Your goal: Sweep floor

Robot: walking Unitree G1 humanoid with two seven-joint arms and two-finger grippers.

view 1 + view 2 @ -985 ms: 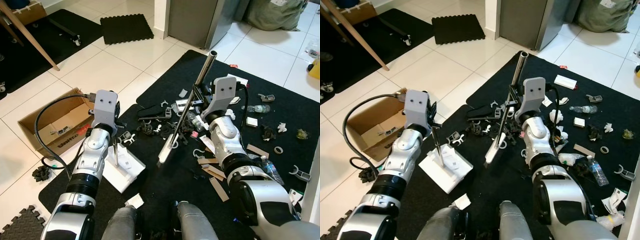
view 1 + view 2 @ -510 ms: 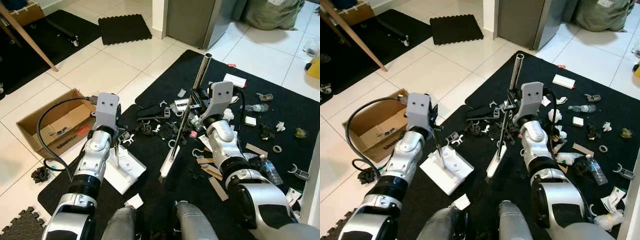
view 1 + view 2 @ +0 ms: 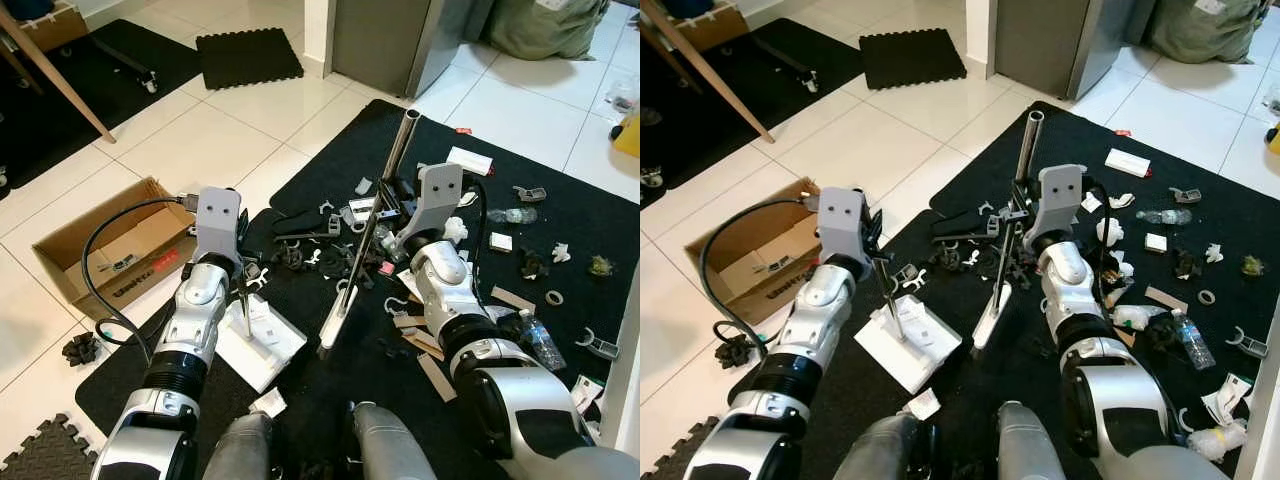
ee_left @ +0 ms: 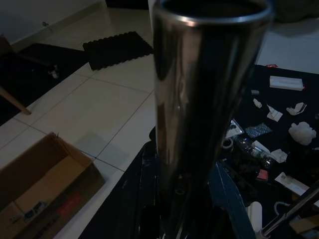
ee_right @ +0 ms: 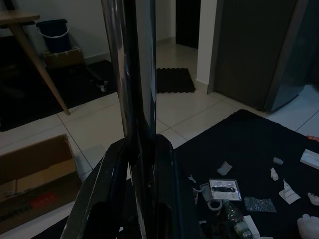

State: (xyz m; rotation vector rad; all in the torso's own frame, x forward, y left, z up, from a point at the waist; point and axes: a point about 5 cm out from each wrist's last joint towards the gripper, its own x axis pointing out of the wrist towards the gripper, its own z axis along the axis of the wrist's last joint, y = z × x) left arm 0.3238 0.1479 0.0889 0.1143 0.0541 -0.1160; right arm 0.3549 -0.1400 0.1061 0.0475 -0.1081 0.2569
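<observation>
An open cardboard box (image 3: 110, 250) lay on the white tiled floor (image 3: 200, 140) at far left, beside the black mat (image 3: 330, 370). Next to it, the left gripper (image 3: 240, 272) was closed on the thin upright handle (image 3: 890, 295) of a white dustpan (image 3: 262, 340), whose flat pan rested on the mat near its left edge. In the left wrist view the metal tube (image 4: 199, 109) of that handle stood between the fingers. Near the centre, the right gripper (image 3: 1018, 215) was clamped round the metal broom handle (image 3: 375, 215), which leaned with its upper end away from the robot; the right wrist view showed the black fingers (image 5: 109, 179) pressed against the pole. The white broom head (image 3: 335, 320) touched the mat just right of the dustpan. To the right, scattered litter (image 3: 500, 290) covered the mat, including paper scraps, cardboard strips and a plastic bottle (image 3: 510, 216).
</observation>
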